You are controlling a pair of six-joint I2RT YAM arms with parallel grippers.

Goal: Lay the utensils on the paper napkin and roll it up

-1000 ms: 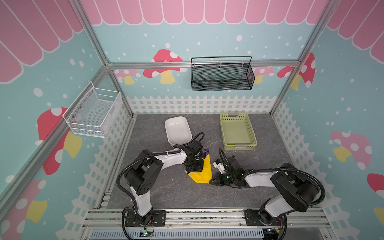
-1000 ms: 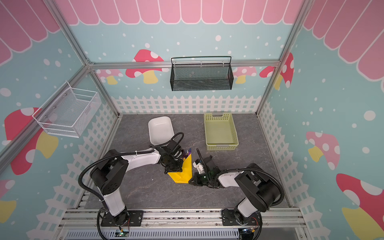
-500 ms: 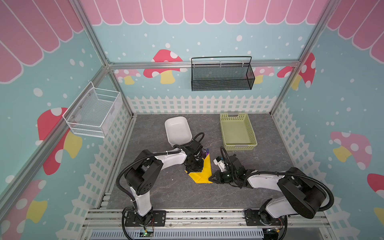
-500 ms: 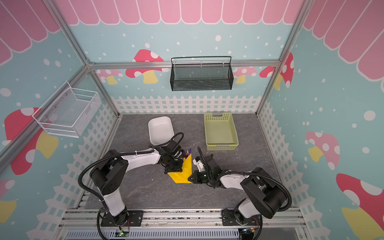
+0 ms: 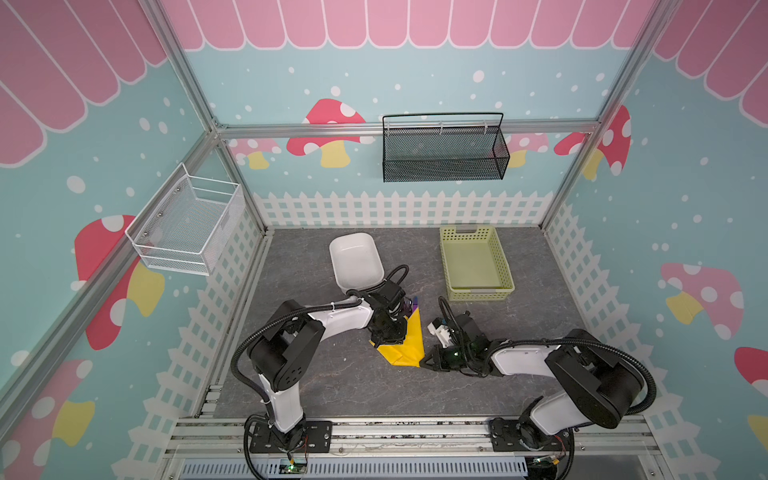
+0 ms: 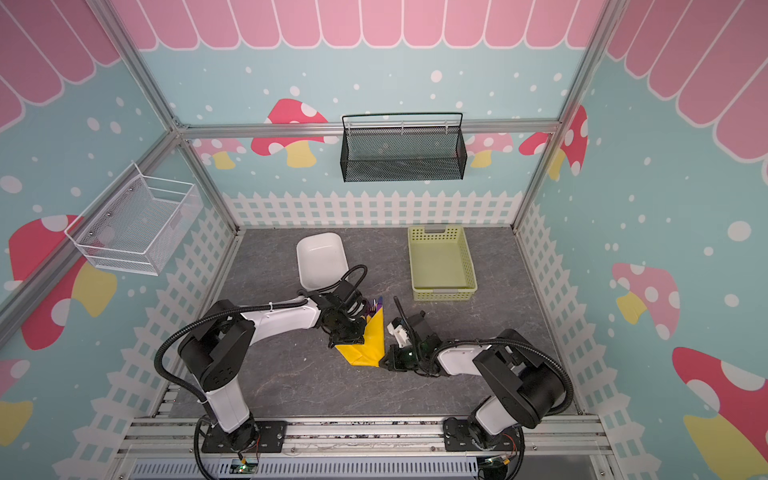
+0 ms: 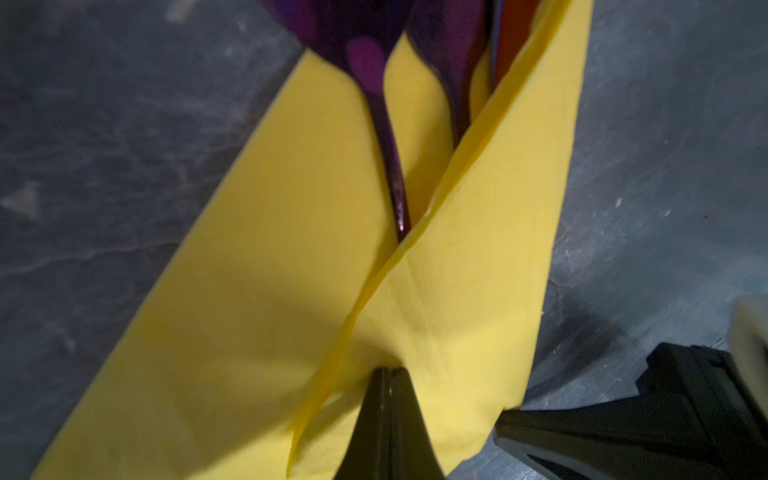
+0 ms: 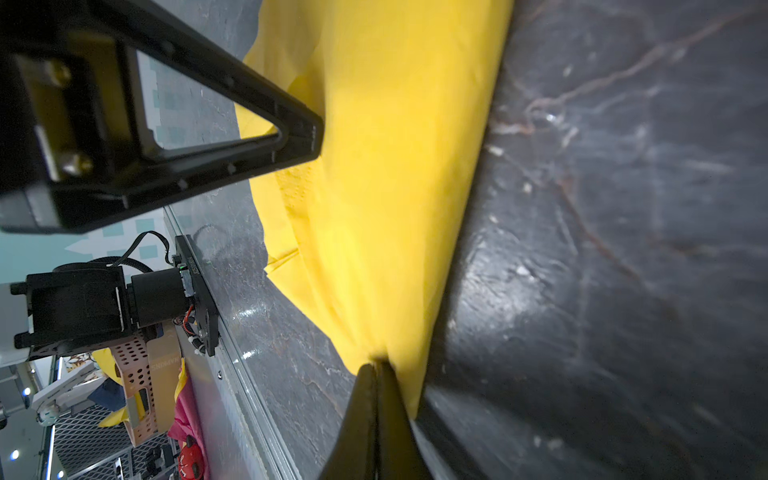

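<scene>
The paper napkin (image 5: 409, 345) lies folded into a yellow wedge on the grey floor, and it also shows in a top view (image 6: 370, 343). The utensils (image 7: 376, 83) lie inside it. Their dark purple ends stick out at the far side (image 5: 412, 304). My left gripper (image 7: 390, 371) is shut, with its tips pinched into the fold of the upper flap. In a top view it is on the napkin's left edge (image 5: 379, 343). My right gripper (image 8: 376, 366) is shut on the napkin's near right corner, which puckers at its tips (image 5: 424, 362).
A white bowl (image 5: 356, 266) stands just behind the left wrist. A pale green basket (image 5: 476, 264) sits at the back right. A black mesh basket (image 5: 444, 153) and a white wire basket (image 5: 187, 226) hang on the walls. Open grey floor lies in front of the napkin.
The right arm has barely shifted at the elbow. Its gripper has stayed at the napkin's near corner. The left arm and the napkin have barely moved.
</scene>
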